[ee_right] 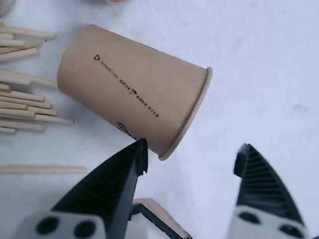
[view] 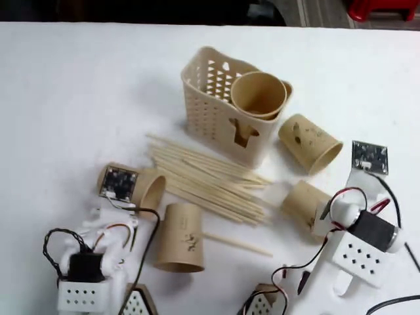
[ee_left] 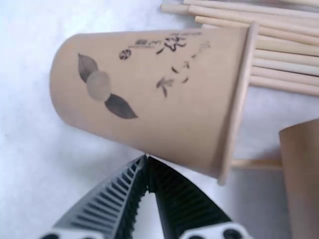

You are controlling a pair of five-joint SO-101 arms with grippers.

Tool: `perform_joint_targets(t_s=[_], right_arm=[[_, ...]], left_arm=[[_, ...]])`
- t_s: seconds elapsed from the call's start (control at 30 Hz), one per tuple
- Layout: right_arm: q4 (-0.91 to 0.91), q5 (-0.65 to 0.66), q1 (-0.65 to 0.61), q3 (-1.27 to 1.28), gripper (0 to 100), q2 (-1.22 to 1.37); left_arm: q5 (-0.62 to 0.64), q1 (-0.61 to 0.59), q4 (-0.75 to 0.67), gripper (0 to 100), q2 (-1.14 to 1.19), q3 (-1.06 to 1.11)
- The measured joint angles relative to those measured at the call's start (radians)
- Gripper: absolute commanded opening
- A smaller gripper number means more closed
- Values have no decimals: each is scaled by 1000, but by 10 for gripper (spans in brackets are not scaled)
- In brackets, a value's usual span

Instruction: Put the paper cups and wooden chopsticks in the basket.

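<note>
Cup [ee_left: 149,99] lies on its side right at the tips of the clenched left gripper [ee_left: 147,162], chopsticks [ee_left: 279,55] just past it; second cup [ee_right: 129,87] lies just ahead of the spread-open right gripper [ee_right: 193,149]; basket [view: 210,115] stands well beyond both, third cup [view: 258,94] inside.

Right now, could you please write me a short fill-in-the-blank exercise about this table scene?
1. The basket holds ____ paper cup.
2. The wooden chopsticks lie ____ the basket.
3. The left pincer is ____.
4. The right pincer is ____.
Missing words: one; outside; shut; open.
</note>
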Motion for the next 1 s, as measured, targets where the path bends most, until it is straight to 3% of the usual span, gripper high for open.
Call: perform_joint_targets(t_s=[0.37,0.67,1.0], right_arm=[[-95,-54,-35,72,224,107],[-206,-75,-143,72,19,212],[-215,35,-149,72,18,57]], left_arm=[[0,0,0,24,0,0],[0,0,0,24,0,0],[0,0,0,24,0,0]])
